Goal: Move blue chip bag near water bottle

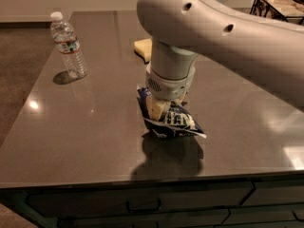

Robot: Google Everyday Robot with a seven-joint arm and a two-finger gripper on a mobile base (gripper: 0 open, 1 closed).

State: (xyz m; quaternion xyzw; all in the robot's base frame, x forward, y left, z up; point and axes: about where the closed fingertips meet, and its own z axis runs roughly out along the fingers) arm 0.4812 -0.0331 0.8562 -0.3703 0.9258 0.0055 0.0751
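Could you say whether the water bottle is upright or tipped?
Upright: the water bottle has its cap on top. The tool is at the blue chip bag.

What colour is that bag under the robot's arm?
The chip bag is navy blue with white lettering, camera view; the tool is at its top.

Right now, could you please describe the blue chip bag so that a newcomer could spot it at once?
On the dark countertop, look near the front edge, under the white arm, whose gripper rests on it. The blue chip bag is the crumpled navy packet with white lettering, unlike the clear water bottle far left or the pale yellow sponge behind.
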